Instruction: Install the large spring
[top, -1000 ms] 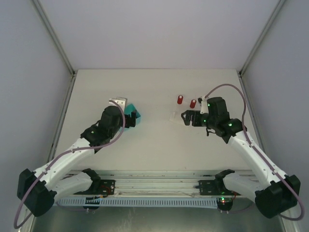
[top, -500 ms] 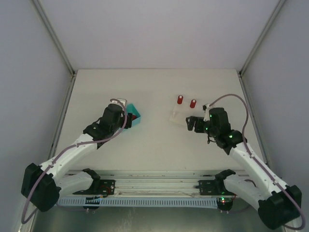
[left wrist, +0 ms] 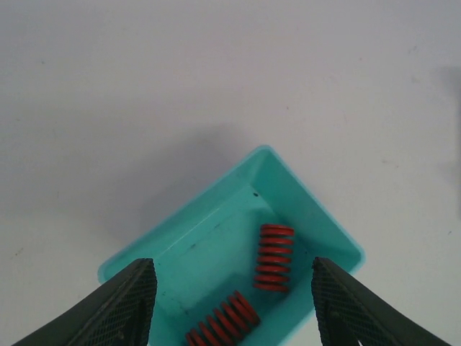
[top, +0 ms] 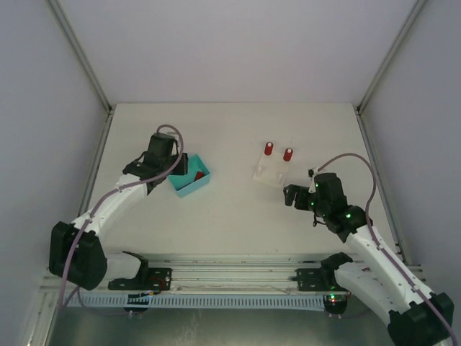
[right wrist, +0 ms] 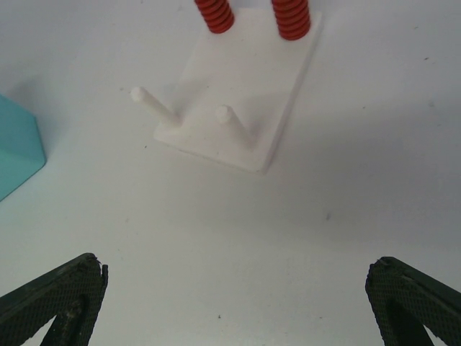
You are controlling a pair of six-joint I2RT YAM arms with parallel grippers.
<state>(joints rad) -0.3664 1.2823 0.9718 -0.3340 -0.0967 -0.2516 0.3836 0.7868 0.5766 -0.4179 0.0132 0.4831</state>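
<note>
white table [top: 230,209]: two springs [left wrist: 274,257] in teal bin [left wrist: 209,245], two on base [right wrist: 281,108]; left claw [left wrist: 232,268], right claw [right wrist: 238,263] wide.

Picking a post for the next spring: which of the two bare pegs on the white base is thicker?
Neither; the two bare pegs look about equally thick.

White arm links [top: 108,214], black joints [top: 72,254]; mauve cables [top: 168,129]; green lights [top: 351,214]; black cross-hatched pincer fingers [left wrist: 127,306]

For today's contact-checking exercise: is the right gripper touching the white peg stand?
Apart. The right wrist view shows a strip of table between the right gripper and the white peg stand.
</note>
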